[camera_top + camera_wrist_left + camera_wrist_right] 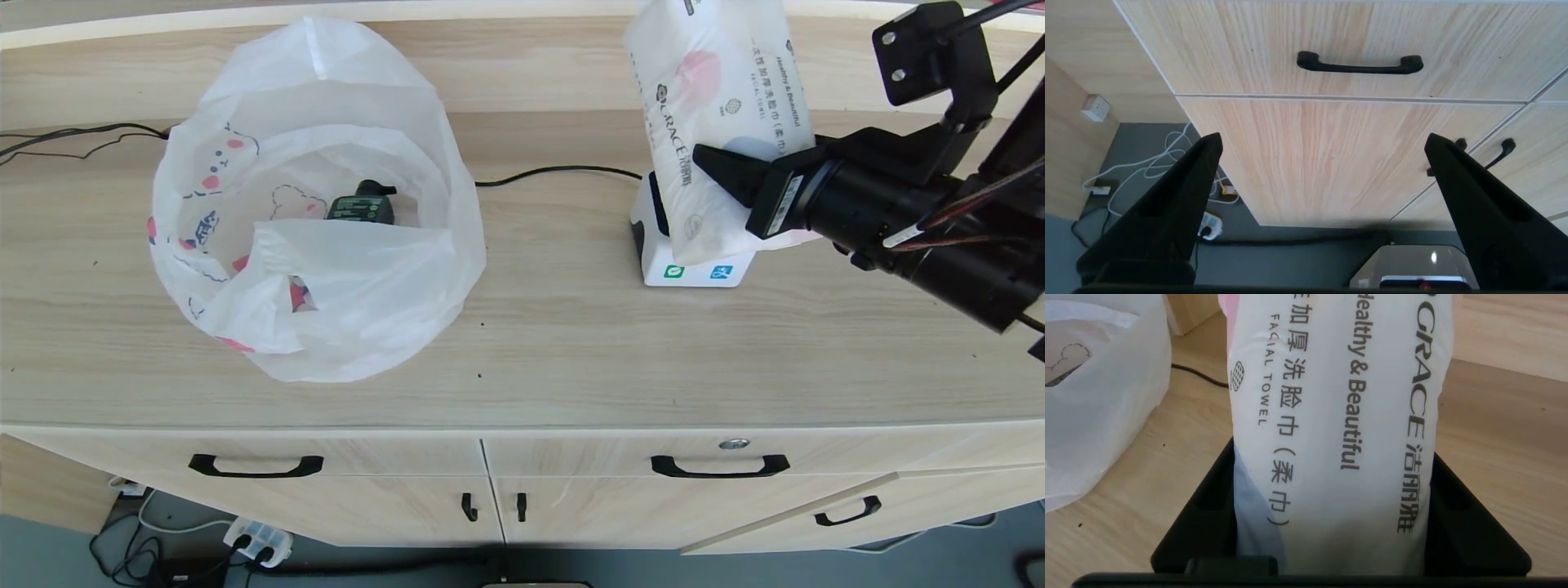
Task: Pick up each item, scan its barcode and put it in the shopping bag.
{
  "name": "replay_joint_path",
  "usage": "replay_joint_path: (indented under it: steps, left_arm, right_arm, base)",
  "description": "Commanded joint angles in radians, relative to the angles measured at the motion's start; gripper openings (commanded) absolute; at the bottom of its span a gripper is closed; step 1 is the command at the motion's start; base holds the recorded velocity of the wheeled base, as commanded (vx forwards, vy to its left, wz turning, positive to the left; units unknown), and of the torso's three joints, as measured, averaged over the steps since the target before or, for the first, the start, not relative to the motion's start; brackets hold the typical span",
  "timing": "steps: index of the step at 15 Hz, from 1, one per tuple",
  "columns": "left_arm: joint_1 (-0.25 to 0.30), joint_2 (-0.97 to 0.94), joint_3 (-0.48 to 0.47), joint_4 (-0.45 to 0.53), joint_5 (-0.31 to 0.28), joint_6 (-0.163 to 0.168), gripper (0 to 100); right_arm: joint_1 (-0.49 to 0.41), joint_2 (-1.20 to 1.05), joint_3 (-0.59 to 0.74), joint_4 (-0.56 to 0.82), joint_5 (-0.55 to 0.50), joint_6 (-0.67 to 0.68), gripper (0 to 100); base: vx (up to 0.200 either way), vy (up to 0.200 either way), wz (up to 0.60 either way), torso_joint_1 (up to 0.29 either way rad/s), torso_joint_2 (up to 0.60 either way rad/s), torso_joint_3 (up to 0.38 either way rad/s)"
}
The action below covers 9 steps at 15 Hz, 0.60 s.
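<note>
— Wooden counter (571, 351) underneath it all, fine. Where's the item?

— The facial towel pack (718, 98) is off the counter, tilted a little. The right gripper (722, 175) pinches its lower part, one finger pressed to each side. It hangs just above the white scanner (694, 265).

— So we're at the scan?

— That's my reading. I can't tell whether the barcode faces the scanner.

— And after that?

— The pack has to go across to the robot's left. The shopping bag (326, 204) stands open there, well apart from the scanner, with a dark item (362, 206) lying inside. The pack should clear the soft rim and come down into the mouth before the fingers let go.

— The other arm?

— The left gripper (1323, 143) is low, in front of the cabinet drawers (1355, 163), with its fingers spread wide and holding nothing.
</note>
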Motion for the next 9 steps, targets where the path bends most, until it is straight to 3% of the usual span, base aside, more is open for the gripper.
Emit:
replay_joint_path:
  steps: [1, 9]
  left_arm:
    - [0.0, 0.0, 0.0, -0.002, 0.0, 0.0, 100]
    - [0.0, 0.0, 0.0, -0.002, 0.0, -0.002, 100]
  right_arm:
    - [-0.002, 0.011, -0.001, 0.001, 0.0, 0.002, 0]
    - [-0.005, 0.031, -0.05, -0.002, 0.002, 0.005, 0]
  base:
    - [0.0, 0.0, 0.0, 0.0, 0.0, 0.0]
    - [0.0, 0.0, 0.0, 0.0, 0.0, 0.0]
